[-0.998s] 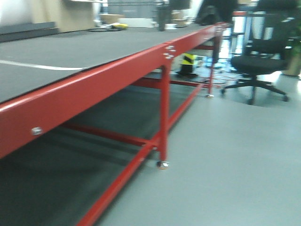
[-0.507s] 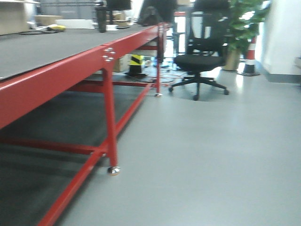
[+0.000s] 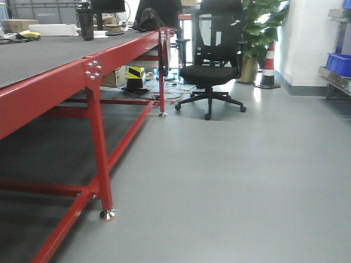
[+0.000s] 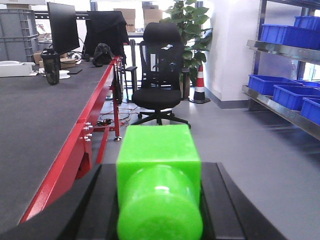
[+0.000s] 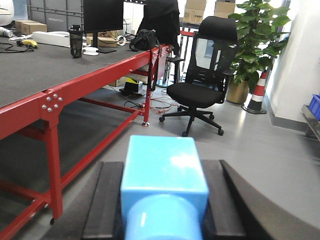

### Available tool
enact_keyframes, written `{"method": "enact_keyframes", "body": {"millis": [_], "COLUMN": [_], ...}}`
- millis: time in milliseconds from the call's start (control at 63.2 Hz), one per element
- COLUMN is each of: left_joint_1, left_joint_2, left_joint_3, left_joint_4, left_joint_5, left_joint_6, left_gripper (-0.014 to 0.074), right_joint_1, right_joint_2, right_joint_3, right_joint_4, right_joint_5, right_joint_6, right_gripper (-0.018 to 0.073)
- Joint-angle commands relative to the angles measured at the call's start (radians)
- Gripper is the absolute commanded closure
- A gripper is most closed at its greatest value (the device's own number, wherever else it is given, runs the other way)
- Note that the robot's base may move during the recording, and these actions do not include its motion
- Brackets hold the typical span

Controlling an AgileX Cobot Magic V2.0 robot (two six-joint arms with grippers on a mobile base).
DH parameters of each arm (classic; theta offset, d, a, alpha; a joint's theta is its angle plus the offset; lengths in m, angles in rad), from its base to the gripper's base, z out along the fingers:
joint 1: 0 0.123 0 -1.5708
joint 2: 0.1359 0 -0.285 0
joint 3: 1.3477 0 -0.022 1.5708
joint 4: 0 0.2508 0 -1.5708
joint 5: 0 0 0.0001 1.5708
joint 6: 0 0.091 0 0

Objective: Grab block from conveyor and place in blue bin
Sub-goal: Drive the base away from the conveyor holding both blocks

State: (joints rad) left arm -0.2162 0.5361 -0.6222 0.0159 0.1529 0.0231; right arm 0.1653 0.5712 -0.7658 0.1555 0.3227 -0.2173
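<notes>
conveyor (image 4: pixel 35 115) to its left, left gripper (image 4: pixel 159 172) clenches a stiff, likely light green block (image 4: pixel 157 147) by flat sides; right gripper (image 5: pixel 164 175) clamps blue block (image 5: pixel 162 162).

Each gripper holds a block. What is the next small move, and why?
Probably turn the base rightward, toward the blue bins. The left gripper is shut on the green block, the right gripper on the blue block, and the front view shows a bin only at its right edge.

Two blocks are being shown: one green block (image 4: pixel 159 165) and one blue block (image 5: pixel 164 172). One chair (image 3: pixel 211 74), one cone (image 3: pixel 268 66), one plant (image 3: pixel 258 27), one bottle (image 3: pixel 85 22) and one monitor (image 4: pixel 63 30) are being seen. Five blue bins (image 4: pixel 282 35) are being counted.
</notes>
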Motion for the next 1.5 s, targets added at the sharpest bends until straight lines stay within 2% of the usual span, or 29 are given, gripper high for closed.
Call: {"method": "enact_keyframes", "body": {"millis": [0,1488], "left_joint_1": [-0.001,-0.001], "left_joint_2": [-0.004,-0.004], "left_joint_3": [0.0,0.0], "left_joint_4": [0.002,0.002], "left_joint_5": [-0.015,-0.021], "left_joint_6": [0.0,0.0], "left_gripper": [0.0708,0.0708], "right_joint_1": [-0.001,-0.001], "right_joint_2": [-0.002,-0.002], "right_joint_3": [0.001,0.001], "right_joint_4": [-0.002,-0.002], "right_joint_5": [-0.017,-0.017], "right_joint_6": [-0.005,-0.005], "right_gripper": [0.0721,0.0721]}}
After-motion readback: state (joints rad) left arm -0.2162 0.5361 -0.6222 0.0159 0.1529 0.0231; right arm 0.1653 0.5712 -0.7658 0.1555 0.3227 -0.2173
